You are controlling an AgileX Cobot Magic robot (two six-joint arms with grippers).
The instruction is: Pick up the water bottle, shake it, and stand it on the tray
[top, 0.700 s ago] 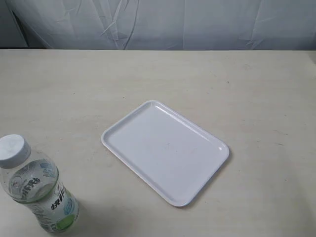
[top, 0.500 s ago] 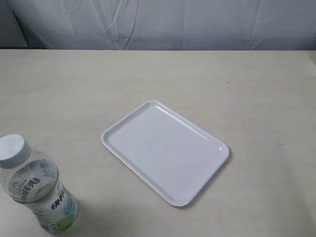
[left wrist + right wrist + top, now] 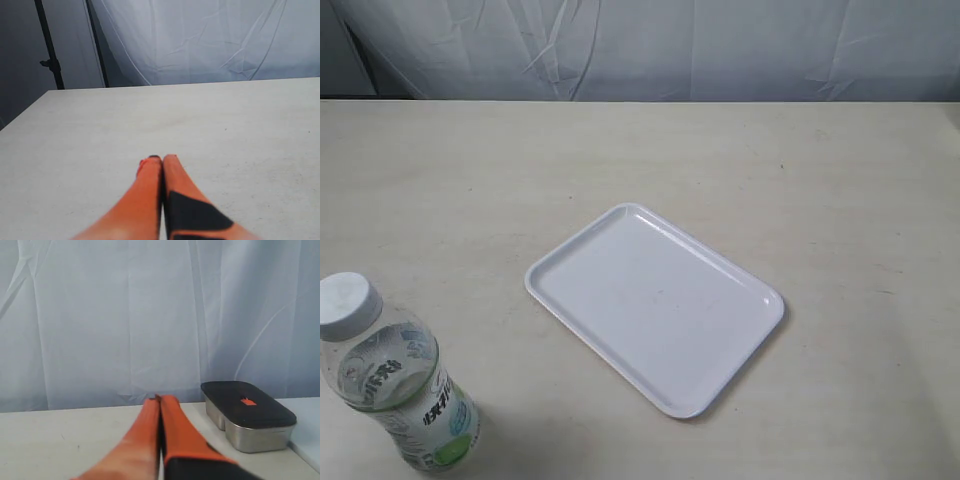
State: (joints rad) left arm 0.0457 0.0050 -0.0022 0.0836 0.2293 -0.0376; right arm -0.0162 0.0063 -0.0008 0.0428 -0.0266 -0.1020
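Observation:
The water bottle (image 3: 395, 385), clear with a white cap and a label of dark characters, stands upright at the near left corner of the table in the exterior view. The white tray (image 3: 655, 305) lies flat and bare in the middle of the table, turned at an angle. Neither gripper shows in the exterior view. In the left wrist view my left gripper (image 3: 161, 159) is shut, its orange fingers pressed together over bare table. My right gripper (image 3: 159, 399) is shut too, with nothing held. The bottle and the tray are out of sight in both wrist views.
A metal box with a black lid (image 3: 247, 415) sits on the table in the right wrist view, beside the right gripper. A pale cloth backdrop (image 3: 650, 45) hangs behind the table's far edge. A dark stand pole (image 3: 49, 45) rises past the table in the left wrist view.

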